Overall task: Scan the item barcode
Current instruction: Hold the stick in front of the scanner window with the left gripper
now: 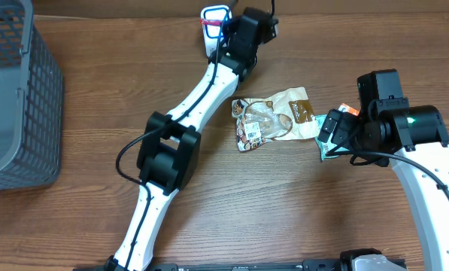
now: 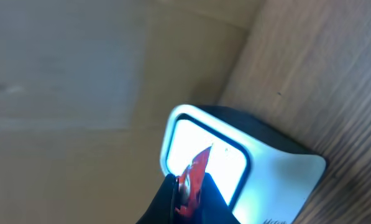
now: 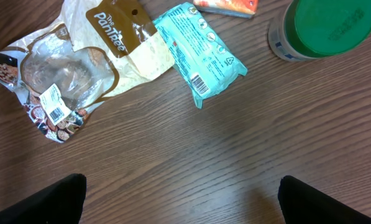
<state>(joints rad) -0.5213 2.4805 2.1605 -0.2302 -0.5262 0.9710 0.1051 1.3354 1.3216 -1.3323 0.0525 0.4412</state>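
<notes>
Currently left gripper (image 2: 188,193) is pinched shut at the lit scanner (image 2: 260,168), 12 o'clock, while right gripper (image 3: 182,199) gapes beside the barcode-up teal packet (image 3: 201,56) at 3 o'clock, holding still.

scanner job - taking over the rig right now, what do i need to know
Left gripper shut on a thin red wrapper, held at the lit window of the white box scanner; scan unconfirmed.
Right gripper open, empty, above the wooden table near the teal plastic packet and the brown-and-clear snack bag.
Left to do: confirm the scan, then probably those two.
</notes>
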